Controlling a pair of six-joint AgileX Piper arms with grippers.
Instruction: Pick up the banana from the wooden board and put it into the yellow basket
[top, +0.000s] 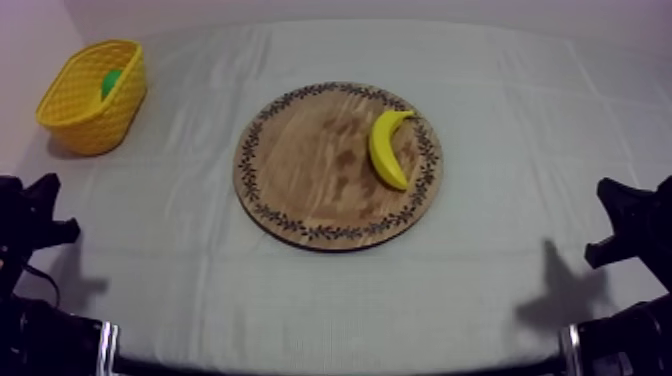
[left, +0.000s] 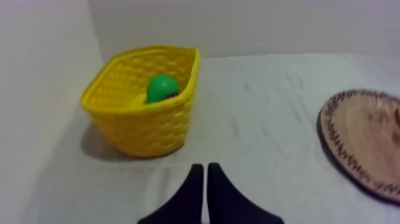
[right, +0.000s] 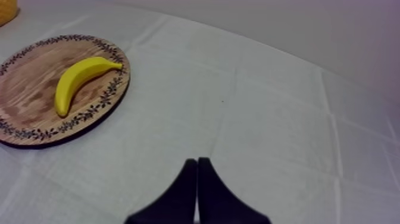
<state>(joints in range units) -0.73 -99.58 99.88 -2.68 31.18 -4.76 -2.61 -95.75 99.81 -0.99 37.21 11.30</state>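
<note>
Banana (top: 388, 148) is on the wooden board, on the half nearer my right arm, so that's the first call. Now from the biggest thing down.

The grey-white cloth (top: 520, 260) covers the whole table, with a few creases running across it. The round wooden board (top: 300, 170) sits flat about mid-table, its patterned rim clear all the way round. The yellow basket (top: 88, 112) stands upright at the far left corner, well apart from the board.

Both arms sit low at the near edge, one on each side. On the left gripper (left: 205, 169), the wrist camera gives me two black fingers lying together in a narrow wedge with nothing between them, pointing at the cloth in front of the basket. The right gripper (right: 197, 162) is the same: fingers pressed together, empty, over bare cloth beside the board.

The banana lies flat, its stem end by the patterned rim on the far side and its back bowed toward the board's centre. Smallest of all is a green fruit (left: 161, 88) down inside the basket; I cannot tell its kind.
</note>
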